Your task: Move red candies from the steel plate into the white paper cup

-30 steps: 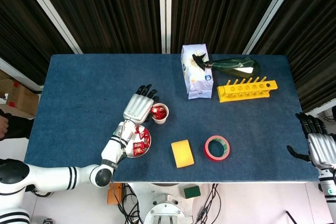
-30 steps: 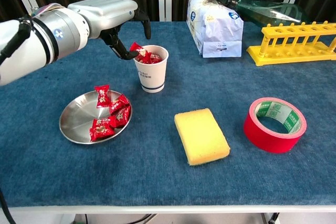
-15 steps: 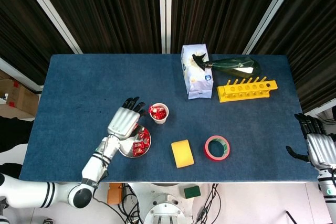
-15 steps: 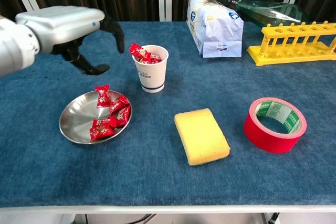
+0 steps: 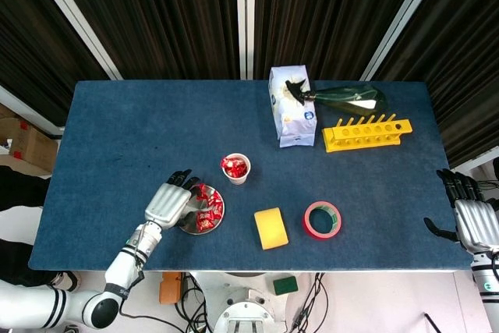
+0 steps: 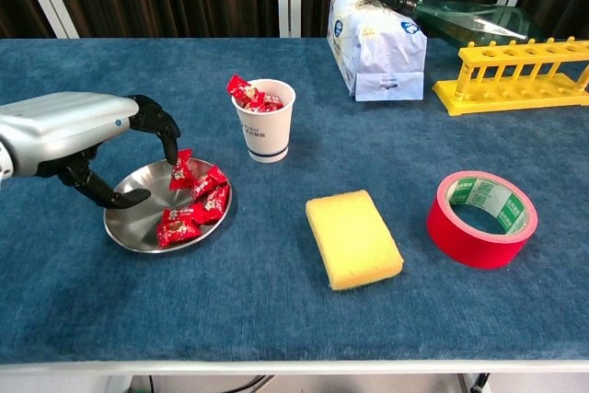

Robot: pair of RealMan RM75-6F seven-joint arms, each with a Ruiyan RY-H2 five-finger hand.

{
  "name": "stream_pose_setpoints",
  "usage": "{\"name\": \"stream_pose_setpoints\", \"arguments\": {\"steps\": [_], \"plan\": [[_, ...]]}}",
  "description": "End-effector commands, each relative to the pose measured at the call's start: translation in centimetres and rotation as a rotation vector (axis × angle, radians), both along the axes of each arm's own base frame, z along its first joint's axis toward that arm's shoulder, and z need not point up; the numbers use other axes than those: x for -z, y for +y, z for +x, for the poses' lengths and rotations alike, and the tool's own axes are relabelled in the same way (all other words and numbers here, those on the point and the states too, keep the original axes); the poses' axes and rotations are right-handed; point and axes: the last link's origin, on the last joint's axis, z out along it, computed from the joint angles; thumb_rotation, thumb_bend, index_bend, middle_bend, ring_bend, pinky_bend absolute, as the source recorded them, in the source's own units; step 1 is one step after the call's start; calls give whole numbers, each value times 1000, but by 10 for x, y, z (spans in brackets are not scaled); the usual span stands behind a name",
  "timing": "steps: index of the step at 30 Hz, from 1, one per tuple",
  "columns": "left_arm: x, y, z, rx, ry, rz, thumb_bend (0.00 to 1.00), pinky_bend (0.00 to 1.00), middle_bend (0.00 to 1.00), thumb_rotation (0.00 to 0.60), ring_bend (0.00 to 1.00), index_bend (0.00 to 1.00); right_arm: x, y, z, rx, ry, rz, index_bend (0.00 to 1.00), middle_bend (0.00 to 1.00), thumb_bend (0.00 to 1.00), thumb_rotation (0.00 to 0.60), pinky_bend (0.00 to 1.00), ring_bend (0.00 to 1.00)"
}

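Observation:
The steel plate (image 6: 136, 218) lies at the front left with several red candies (image 6: 196, 196) on its right half; it also shows from above (image 5: 204, 231) with its candies (image 5: 209, 207). The white paper cup (image 6: 267, 135) stands just behind and to the right, heaped with red candies (image 6: 247, 92); the head view also shows the cup (image 5: 238, 179). My left hand (image 6: 78, 131) hovers over the plate's left side, fingers curved down and thumb apart, holding nothing. Its fingertips (image 6: 171, 148) are right at the rearmost candy. My right hand (image 5: 474, 222) rests off the table's right edge, fingers spread and empty.
A yellow sponge (image 6: 352, 237) and a red tape roll (image 6: 481, 216) lie to the right of the plate. At the back stand a tissue pack (image 6: 375, 41), a green bottle (image 6: 469, 17) and a yellow tube rack (image 6: 515, 76).
My left hand has drawn back from the cup, empty, and come down toward me over the plate's left side. The candies in the cup are unchanged. The right hand has not moved.

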Motion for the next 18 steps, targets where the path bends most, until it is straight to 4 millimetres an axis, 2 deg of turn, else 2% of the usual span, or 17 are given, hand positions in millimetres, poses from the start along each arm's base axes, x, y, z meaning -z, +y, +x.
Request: {"name": "stream_pose_setpoints", "arguments": {"steps": [1,11,18], "plan": [[7,-4,0,-8,-17,-24,250,99,166,600,24,357,0,0,0,1,-1,0,16,36,240,600,0,0],[21,-11,9,-6,-50,-81,229,99,169,600,23,380,-1,-1,-1,3,-4,-2,16,36,240,600,0,0],[21,-15,12,-15,-51,-94,229,99,169,600,23,381,-1,-1,-1,3,-3,2,16,36,240,600,0,0]]}}
